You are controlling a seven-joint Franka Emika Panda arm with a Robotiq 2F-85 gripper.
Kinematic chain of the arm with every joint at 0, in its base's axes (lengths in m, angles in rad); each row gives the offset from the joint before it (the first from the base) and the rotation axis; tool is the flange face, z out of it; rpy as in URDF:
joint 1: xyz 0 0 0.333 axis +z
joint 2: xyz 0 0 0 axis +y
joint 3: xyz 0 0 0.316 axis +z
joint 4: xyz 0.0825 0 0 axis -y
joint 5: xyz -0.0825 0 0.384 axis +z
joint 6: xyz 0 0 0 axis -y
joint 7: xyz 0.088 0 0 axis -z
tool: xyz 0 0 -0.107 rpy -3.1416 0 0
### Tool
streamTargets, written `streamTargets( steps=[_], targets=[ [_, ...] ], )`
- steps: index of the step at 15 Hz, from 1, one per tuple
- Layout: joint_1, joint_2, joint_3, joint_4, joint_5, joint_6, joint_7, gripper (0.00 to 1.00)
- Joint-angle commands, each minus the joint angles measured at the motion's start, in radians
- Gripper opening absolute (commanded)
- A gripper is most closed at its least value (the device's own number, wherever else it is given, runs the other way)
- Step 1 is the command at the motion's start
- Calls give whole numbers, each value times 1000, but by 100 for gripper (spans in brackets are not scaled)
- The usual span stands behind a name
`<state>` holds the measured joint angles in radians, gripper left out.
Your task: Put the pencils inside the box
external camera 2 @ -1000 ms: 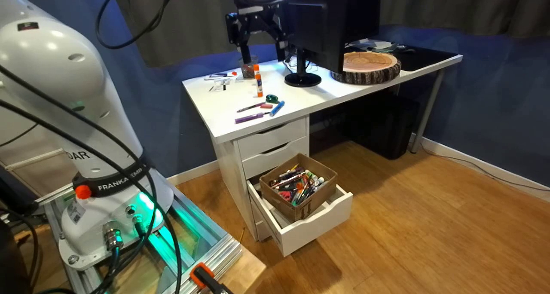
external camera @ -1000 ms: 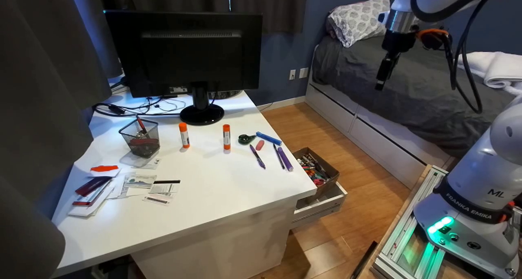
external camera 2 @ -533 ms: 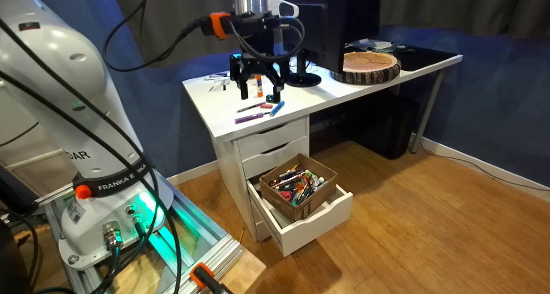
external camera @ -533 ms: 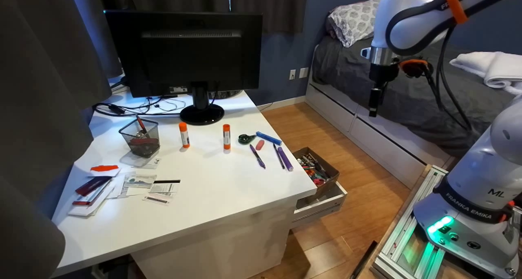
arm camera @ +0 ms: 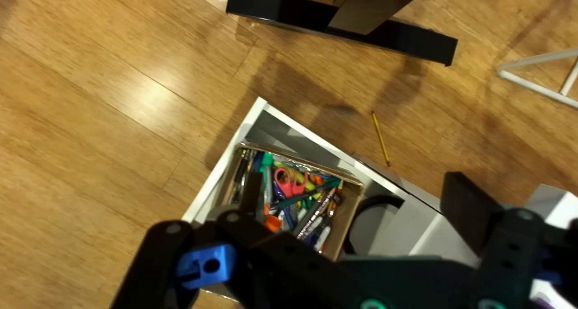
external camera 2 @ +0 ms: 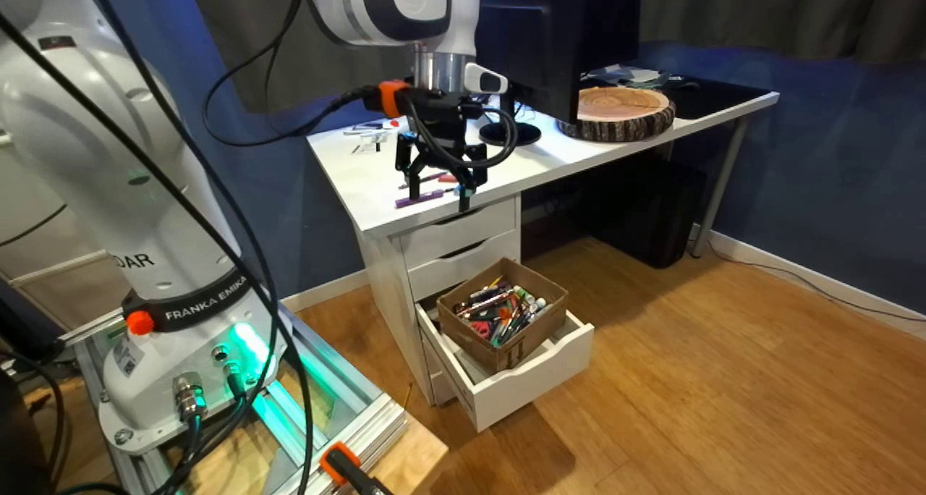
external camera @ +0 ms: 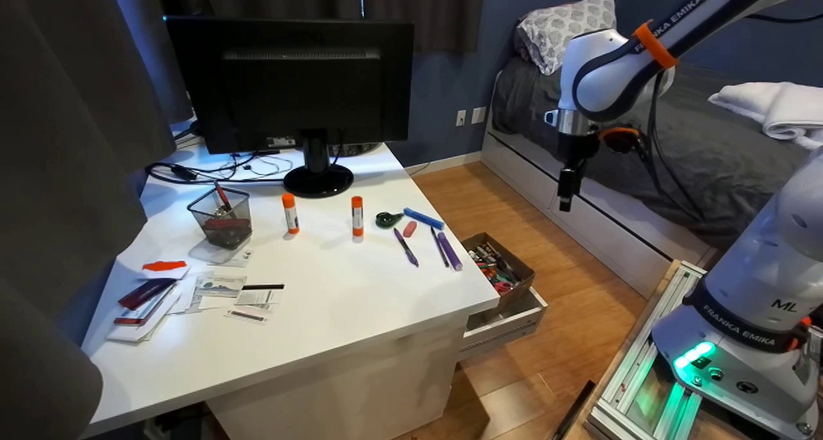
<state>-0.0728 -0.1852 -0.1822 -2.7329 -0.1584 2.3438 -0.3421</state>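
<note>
A thin dark pencil (external camera: 440, 247) lies near the desk's edge, beside a thick purple marker (external camera: 450, 251). A purple pen (external camera: 406, 247) and a blue marker (external camera: 424, 218) lie close by. A red stick (external camera: 222, 196) stands in a mesh cup. The box (external camera 2: 533, 344) is brown cardboard, full of pens and pencils, in a pulled-out drawer; it also shows in the wrist view (arm camera: 350, 221). My gripper (external camera 2: 440, 192) is open and empty, in the air past the desk edge and above box height. In the wrist view, one finger of the gripper (arm camera: 359, 196) partly covers the box.
The white desk (external camera: 334, 298) holds glue sticks (external camera: 357, 216), a green tape roller (external camera: 389, 219), an eraser (external camera: 410, 228), the mesh cup (external camera: 230, 234), cards and a monitor (external camera: 289, 86). The open drawer (external camera 2: 535, 394) juts over the floor. A yellow pencil (arm camera: 380, 138) lies on the floor.
My gripper has moved down from high beside the bed, to the left in an exterior view, toward the desk edge and box. It stays open. The desk objects and box have not moved.
</note>
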Motion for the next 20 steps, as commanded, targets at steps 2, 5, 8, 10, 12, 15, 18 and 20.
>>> streamTargets(
  steps=[2, 5, 8, 10, 12, 15, 18, 20],
  targets=[
    [92, 61, 67, 76, 222, -20, -53, 100],
    [92, 47, 90, 64, 234, -6, -44, 100],
    [108, 63, 103, 92, 276, -17, -69, 100],
    [106, 67, 101, 94, 277, -18, -74, 100],
    [106, 67, 101, 94, 277, -18, -75, 100],
    [116, 105, 112, 108, 319, 11, -22, 100],
    [139, 156, 165, 109, 336, 61, 124, 100],
    [154, 197, 204, 116, 348, 108, 225, 100]
  ],
)
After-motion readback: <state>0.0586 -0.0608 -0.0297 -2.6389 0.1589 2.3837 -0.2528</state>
